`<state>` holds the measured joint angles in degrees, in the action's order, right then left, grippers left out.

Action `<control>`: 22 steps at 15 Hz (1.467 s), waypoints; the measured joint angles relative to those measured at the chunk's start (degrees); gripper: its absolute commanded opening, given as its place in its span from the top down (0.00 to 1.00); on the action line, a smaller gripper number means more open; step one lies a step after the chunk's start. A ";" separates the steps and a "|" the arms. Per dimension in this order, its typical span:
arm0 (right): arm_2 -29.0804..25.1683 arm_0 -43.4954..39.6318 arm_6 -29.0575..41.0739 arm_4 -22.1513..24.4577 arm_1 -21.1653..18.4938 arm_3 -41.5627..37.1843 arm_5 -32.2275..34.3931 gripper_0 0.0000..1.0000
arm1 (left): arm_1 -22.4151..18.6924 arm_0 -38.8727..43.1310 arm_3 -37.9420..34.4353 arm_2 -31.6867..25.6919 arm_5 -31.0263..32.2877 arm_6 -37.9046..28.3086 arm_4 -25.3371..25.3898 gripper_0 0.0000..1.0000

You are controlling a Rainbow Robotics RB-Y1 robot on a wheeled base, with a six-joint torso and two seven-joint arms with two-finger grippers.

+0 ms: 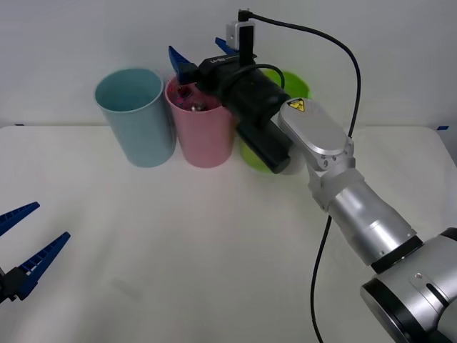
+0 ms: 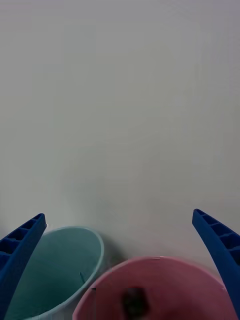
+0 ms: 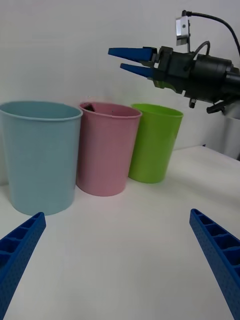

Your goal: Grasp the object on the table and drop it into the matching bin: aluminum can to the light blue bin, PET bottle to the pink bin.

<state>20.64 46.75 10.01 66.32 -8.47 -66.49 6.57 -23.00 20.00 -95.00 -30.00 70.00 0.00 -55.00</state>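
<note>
Front view showed your right gripper [image 1: 202, 53] spread open and empty directly above the pink bin [image 1: 205, 136], the PET bottle [image 1: 193, 100] already lying down inside it, that arm stretched far across the tabletop [image 1: 178, 243], while your left gripper [image 1: 27, 239] waited open near-left.

There are three bins: one light blue bin [image 1: 136, 114], one pink bin [image 1: 203, 132], one green bin [image 3: 152, 142]. One bottle [image 1: 191, 96] sits inside the pink one.

PET bottle [image 1: 194, 100] in the pink bin [image 1: 207, 139], right of the light blue bin [image 1: 139, 125].
</note>
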 measured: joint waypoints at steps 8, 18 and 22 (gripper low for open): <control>2.57 -13.84 0.62 0.03 -9.32 -16.61 3.17 0.00 | 0.00 0.01 0.00 0.00 0.00 0.00 0.00 0.00; -7.01 -37.50 -0.59 -0.51 -21.11 -33.94 17.48 0.00 | 0.00 0.00 0.00 0.00 0.00 0.00 0.00 0.00; -14.47 -45.09 -2.41 -0.99 -21.69 -34.60 27.27 0.00 | 0.00 0.01 0.00 0.00 0.00 0.00 0.00 0.00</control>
<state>6.18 1.65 7.59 65.33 -30.16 -101.09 33.84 -23.00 20.00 -95.00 -30.00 70.00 0.00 -55.00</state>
